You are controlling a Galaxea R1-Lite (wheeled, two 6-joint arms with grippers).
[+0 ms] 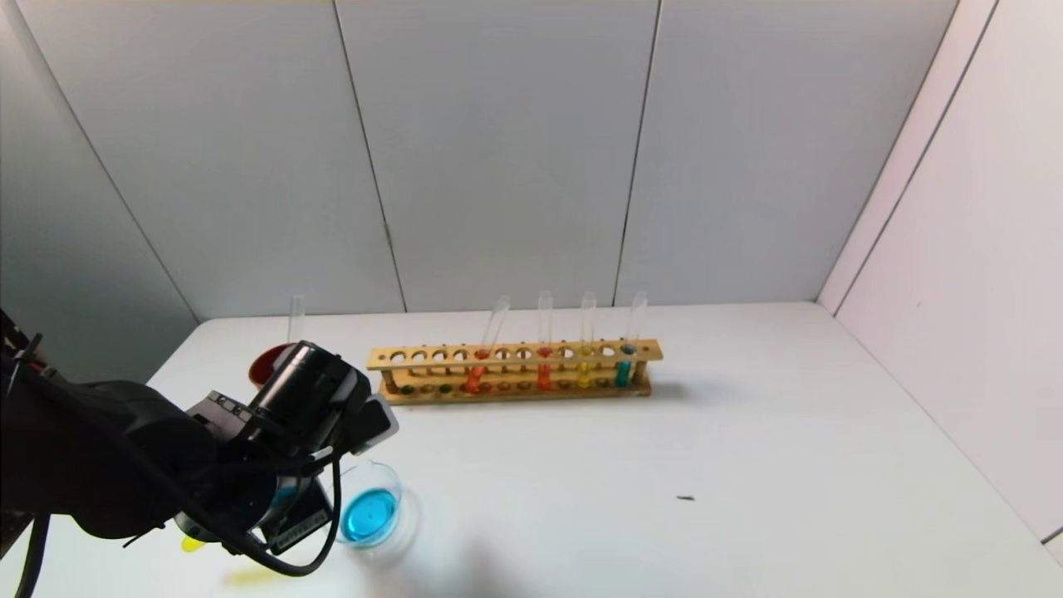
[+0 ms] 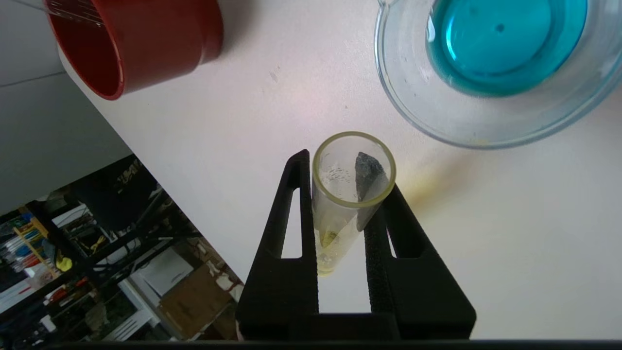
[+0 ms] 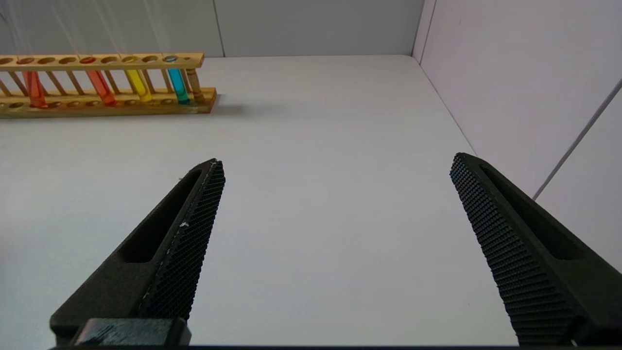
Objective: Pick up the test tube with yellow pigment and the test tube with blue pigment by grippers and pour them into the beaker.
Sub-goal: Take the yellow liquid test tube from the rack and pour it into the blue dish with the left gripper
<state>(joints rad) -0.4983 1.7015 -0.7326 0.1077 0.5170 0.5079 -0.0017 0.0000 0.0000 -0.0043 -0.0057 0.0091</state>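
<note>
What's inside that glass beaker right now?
The beaker holds a shallow pool of blue liquid. The left gripper, shut on the test tube with yellow pigment, is beside it; whether any yellow got in cannot be seen.

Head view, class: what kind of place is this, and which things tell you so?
Probably a mock chemistry bench: a wooden rack of glass tubes holding coloured liquids, a glass beaker of blue liquid, and the left gripper clamping a test tube with yellow pigment beside it.

Dark-red cup [image 2: 131,43], sky-blue liquid in clear beaker [image 2: 491,121], pale-yellow-tinged test tube [image 2: 347,194], tan wooden rack [image 1: 515,371], white table [image 1: 747,465].
</note>
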